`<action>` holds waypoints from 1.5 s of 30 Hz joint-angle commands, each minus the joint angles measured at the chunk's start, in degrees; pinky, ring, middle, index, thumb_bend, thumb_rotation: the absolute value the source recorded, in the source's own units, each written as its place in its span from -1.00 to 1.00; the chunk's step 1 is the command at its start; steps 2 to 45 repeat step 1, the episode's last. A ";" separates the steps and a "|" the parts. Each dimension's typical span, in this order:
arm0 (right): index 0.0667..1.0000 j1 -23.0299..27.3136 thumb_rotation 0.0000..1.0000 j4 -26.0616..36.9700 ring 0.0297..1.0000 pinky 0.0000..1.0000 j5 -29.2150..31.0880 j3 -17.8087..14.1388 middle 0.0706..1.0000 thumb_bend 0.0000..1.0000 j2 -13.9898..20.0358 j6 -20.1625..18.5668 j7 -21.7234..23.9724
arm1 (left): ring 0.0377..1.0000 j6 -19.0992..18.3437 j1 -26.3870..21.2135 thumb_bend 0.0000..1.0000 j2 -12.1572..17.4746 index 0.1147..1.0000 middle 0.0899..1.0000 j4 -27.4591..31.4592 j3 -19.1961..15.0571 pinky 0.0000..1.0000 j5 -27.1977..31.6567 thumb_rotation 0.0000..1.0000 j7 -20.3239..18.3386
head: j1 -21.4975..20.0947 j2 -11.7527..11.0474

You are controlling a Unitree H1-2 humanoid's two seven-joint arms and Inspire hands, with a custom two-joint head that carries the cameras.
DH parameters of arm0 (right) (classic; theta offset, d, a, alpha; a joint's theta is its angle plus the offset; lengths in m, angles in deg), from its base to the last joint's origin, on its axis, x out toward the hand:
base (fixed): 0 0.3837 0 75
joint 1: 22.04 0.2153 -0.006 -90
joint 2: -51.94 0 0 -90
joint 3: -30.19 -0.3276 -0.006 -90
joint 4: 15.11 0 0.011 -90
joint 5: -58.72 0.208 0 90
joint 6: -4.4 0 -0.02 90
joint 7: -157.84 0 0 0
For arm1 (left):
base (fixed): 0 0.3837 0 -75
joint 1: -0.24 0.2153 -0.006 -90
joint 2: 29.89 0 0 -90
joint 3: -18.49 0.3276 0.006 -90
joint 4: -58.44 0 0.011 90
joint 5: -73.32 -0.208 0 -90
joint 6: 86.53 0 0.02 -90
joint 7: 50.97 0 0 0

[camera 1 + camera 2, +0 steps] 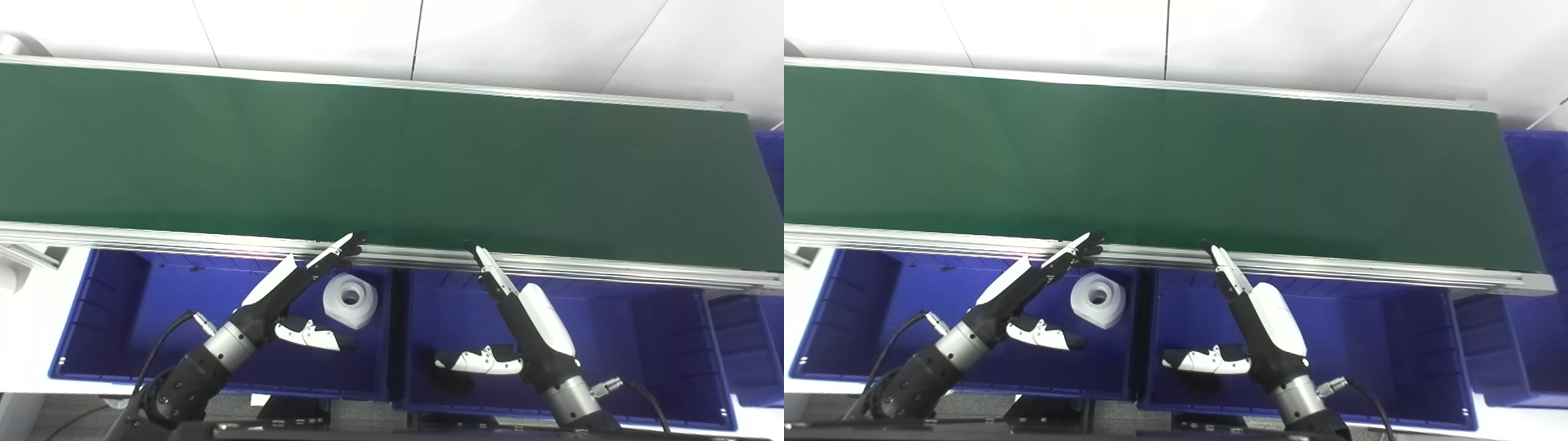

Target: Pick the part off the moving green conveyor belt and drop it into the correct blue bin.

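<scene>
The green conveyor belt [380, 159] runs across the view and carries no part that I can see. A white ring-shaped part [350, 300] with a centre hole lies in the left blue bin [110, 318], near its right wall. My left hand [294, 300] is open and empty over that bin, fingers stretched up to the belt's front rail, thumb out just left of and below the part. My right hand [520, 312] is open and empty over the middle blue bin [643, 343], fingers pointing at the rail, thumb out to the left.
The belt's aluminium front rail [184, 242] runs just above the bins. A third blue bin [750, 343] stands at the far right, and another blue bin [773, 159] shows beyond the belt's right end. White wall panels stand behind the belt.
</scene>
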 commanded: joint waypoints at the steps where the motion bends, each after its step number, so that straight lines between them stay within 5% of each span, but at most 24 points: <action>1: 1.00 -0.20 0.48 2.61 0.93 0.69 -0.17 0.22 1.00 0.99 -0.49 -1.33 0.49 | 0.98 1.90 -0.44 0.70 0.92 1.00 1.00 0.29 -0.48 0.87 1.80 0.06 -0.68 | -0.04 -0.01; 45: 1.00 -0.20 0.48 2.61 0.93 0.69 -0.17 0.22 1.00 0.99 -0.49 -1.33 0.49 | 0.98 1.90 -0.44 0.70 0.92 1.00 1.00 0.29 -0.48 0.87 1.80 0.06 -0.68 | -0.04 -0.01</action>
